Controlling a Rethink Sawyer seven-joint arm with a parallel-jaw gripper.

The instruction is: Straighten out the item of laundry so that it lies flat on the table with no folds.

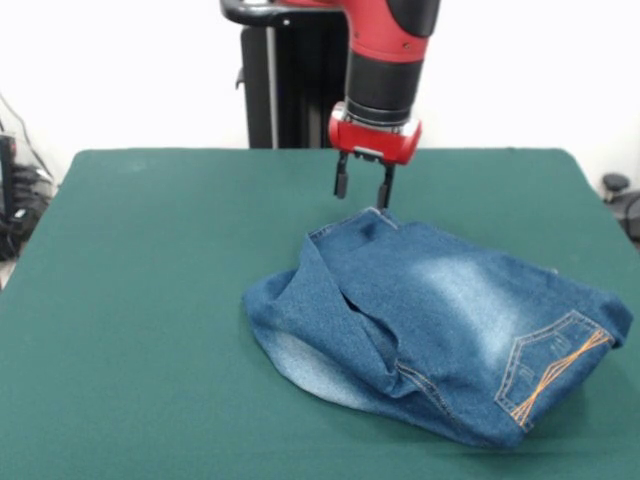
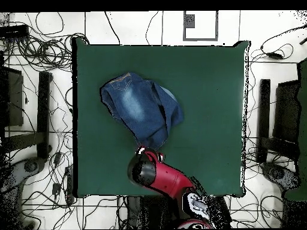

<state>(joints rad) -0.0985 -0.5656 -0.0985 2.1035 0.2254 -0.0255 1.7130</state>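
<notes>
Folded jeans (image 1: 440,335) on green table (image 1: 140,300), open pincer (image 1: 362,188) above hem

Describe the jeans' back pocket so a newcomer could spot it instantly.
On the green table lies a bunched pair of blue jeans. The back pocket sits at the end farthest from the pincer, the only part with crossed orange stitching.

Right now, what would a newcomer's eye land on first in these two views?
The crumpled blue jeans, folded over themselves in a heap on the dark green table, with an orange-stitched back pocket facing the front camera. Next, the red arm's gripper, open, poised just above the heap's pointed far corner. Overhead, cables sprawl over the floor around the table.
</notes>
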